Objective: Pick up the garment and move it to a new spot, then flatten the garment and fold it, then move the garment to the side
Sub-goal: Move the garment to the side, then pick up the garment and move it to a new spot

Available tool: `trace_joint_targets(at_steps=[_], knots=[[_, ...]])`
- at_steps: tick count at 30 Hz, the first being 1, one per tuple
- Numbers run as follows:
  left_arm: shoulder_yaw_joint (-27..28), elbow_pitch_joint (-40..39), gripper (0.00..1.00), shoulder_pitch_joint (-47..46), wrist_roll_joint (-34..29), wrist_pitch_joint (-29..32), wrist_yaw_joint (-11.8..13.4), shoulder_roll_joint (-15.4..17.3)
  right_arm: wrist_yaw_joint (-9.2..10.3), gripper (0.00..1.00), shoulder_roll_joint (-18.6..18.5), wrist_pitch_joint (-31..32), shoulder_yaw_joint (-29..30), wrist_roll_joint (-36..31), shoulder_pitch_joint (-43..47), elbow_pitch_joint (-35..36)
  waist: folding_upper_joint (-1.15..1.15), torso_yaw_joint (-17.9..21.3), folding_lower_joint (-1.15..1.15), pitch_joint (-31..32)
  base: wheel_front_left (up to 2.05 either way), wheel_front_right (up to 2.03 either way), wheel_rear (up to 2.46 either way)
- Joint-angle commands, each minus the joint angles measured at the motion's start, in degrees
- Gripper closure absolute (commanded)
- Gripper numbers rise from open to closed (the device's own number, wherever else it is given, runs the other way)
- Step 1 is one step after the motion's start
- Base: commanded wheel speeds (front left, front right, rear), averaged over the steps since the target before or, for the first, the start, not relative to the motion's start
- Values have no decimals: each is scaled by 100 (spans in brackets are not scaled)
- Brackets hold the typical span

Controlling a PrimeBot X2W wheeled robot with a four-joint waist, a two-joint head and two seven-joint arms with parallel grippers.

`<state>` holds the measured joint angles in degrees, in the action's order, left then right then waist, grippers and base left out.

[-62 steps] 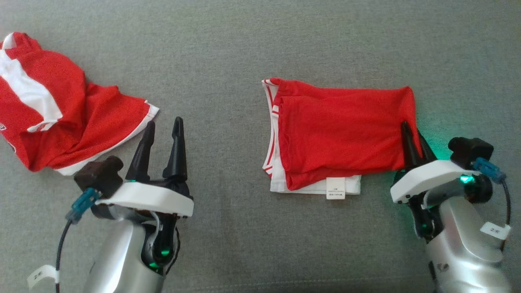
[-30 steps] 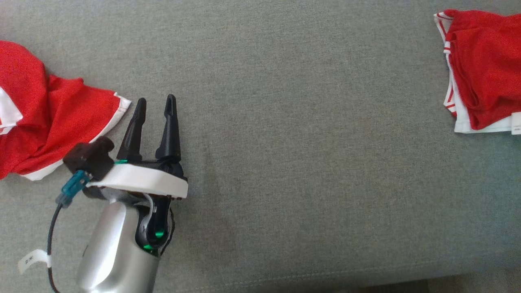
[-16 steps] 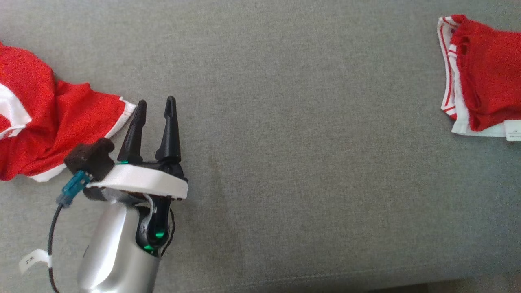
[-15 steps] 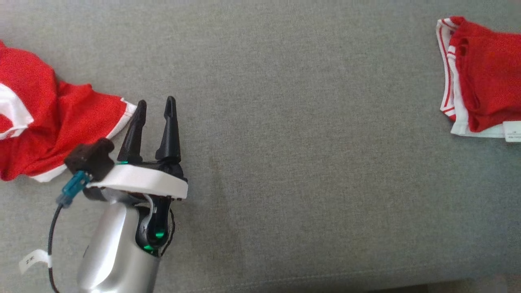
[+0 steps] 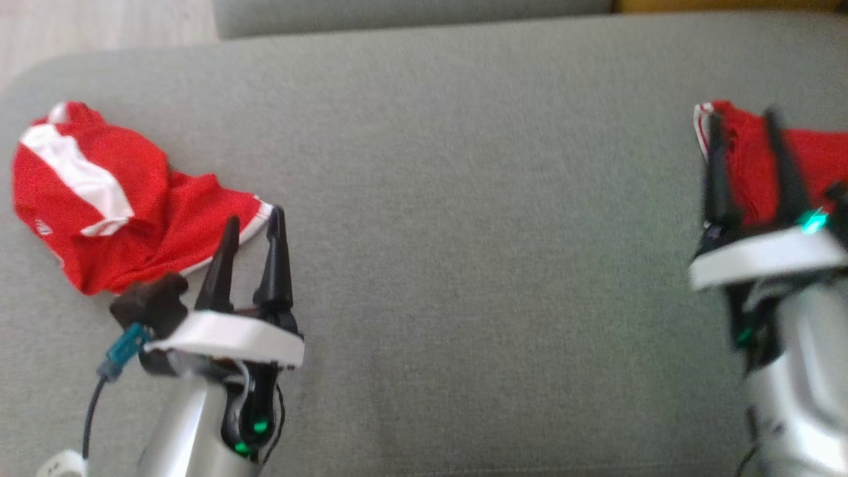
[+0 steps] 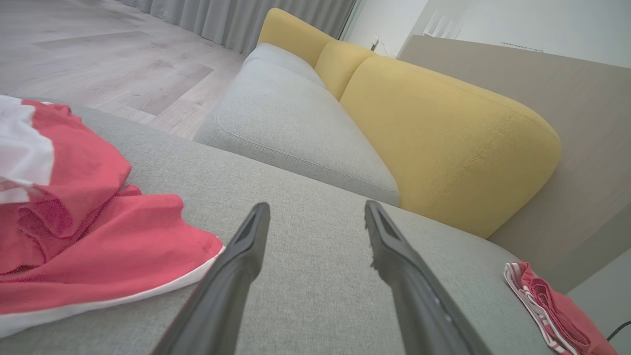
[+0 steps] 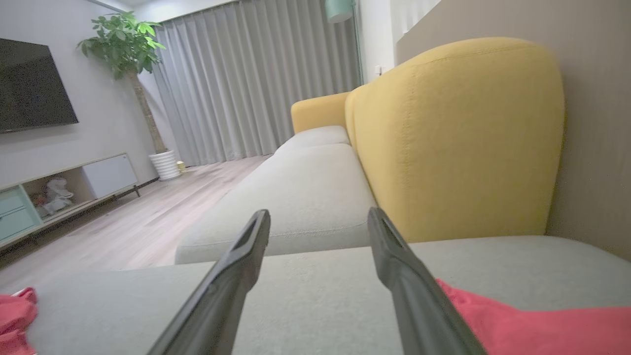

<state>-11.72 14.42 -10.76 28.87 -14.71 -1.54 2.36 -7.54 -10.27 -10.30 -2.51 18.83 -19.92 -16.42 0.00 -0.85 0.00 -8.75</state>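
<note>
the folded red fabric garment with white trim (image 5: 750,173) lay, apparently set aside, at the right edge of the grey sofa cushion (image 5: 464,232), the right claw (image 5: 741,119) spread empty over it, the left claw (image 5: 254,217) released beside a crumpled red-and-white jersey (image 5: 119,218).

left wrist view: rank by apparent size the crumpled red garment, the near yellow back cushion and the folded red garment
1. near yellow back cushion and crumpled red garment: about alike; the garment is nearer and cut off by the frame, so unranked.
2. folded red garment: smallest, farther away.
</note>
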Motion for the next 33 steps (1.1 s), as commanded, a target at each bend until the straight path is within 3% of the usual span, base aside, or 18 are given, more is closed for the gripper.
trace_joint_targets(at_steps=[1, 5, 10, 33], knots=[[220, -209, 0, -152, 7, -29, 8, 52, 5, 0, -88, -22, -86, -6, -155, 211, 0, -98, 0, 137, 0, 0, 0], [190, -156, 0, 160, -123, -29, 74, 52, 5, 0, 360, -281, -247, -330, 524, 277, 0, -204, 0, 436, 0, 0, 0], [231, -151, 0, 419, 213, -29, 97, 52, 5, 0, 619, -410, -280, -635, 990, 218, 0, -263, 0, 607, 0, 0, 0], [202, -165, 0, 713, 64, -29, 66, 52, 5, 0, 738, -469, -324, -677, 1394, 311, 0, -224, 0, 730, 0, 0, 0]])
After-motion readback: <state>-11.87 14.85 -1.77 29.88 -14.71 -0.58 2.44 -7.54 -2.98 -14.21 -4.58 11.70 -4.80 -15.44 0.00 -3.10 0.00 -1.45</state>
